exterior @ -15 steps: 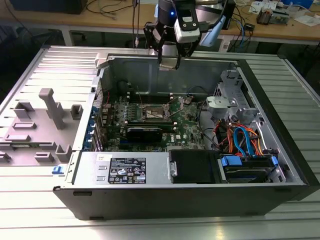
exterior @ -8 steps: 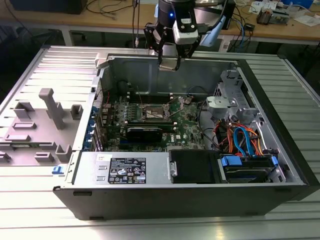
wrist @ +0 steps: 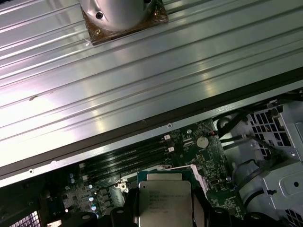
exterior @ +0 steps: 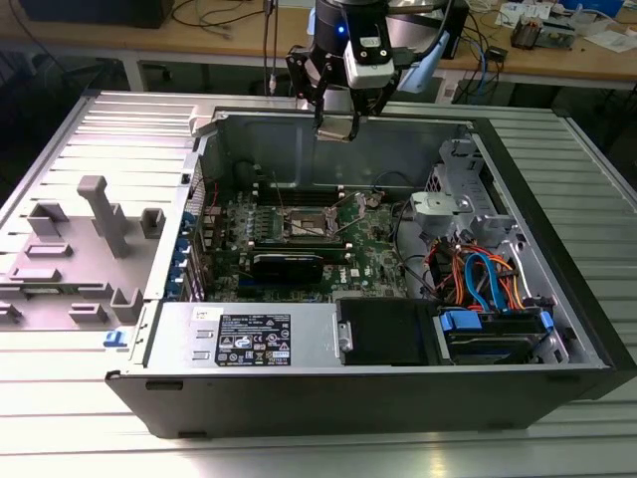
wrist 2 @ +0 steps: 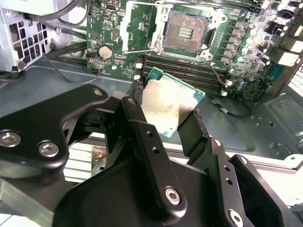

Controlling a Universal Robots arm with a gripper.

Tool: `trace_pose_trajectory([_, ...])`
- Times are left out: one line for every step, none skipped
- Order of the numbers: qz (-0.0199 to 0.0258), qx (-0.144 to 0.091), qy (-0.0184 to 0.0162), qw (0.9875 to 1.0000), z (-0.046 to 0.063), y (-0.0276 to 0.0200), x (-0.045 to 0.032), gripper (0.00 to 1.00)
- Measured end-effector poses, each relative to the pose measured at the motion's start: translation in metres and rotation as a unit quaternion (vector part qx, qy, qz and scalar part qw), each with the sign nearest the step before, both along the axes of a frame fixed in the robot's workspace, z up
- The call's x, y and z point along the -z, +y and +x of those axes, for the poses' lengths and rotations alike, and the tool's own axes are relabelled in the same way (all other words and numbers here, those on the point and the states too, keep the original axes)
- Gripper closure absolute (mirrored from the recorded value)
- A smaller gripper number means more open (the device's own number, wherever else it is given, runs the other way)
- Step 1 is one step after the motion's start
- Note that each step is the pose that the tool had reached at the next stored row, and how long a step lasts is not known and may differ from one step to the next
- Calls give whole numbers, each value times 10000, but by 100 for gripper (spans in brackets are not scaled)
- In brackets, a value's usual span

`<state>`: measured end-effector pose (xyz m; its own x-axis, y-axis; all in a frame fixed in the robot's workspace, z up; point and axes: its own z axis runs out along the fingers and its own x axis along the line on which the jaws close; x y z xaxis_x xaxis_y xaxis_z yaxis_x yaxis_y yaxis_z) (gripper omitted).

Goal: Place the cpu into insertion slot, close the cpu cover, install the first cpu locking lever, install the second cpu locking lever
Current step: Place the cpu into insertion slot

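Gripper is clamped on the cpu by two opposite edges — fingers closed to chip width, nothing else in them. It hangs high over the far wall of the case, well apart from the insertion slot. The slot sits bare on the green motherboard, nearer and a touch toward the exterior view's left. My take: square it up above the socket first, keep it flat, then go straight down — no sliding across the contacts, and check the chip's orientation before letting go.

Fingers clamp cpu, well apart from insertion slot.
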<state>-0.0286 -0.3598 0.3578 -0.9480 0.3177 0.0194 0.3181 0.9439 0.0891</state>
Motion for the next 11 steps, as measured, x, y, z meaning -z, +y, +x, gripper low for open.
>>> trace_pose_trajectory([0,1,0,10000,0,0,0,45])
trace_pose_trajectory([0,3,0,10000,0,0,0,45])
trace_pose_trajectory([-1,5,0,10000,0,-1,0,45])
trace_pose_trajectory([-1,7,0,10000,0,-1,1,45])
trace_pose_trajectory([-1,15,1,10000,0,-1,2,45])
trace_pose_trajectory([0,22,0,10000,0,-1,3,45])
trace_pose_trajectory([0,30,0,10000,0,-1,4,45])
trace_pose_trajectory([0,48,0,10000,0,-1,6,45])
trace_pose_trajectory([0,67,0,10000,0,-2,7,45])
trace_pose_trajectory([1,93,0,10000,0,-3,9,45])
trace_pose_trajectory([0,129,0,9999,0,-4,10,45])
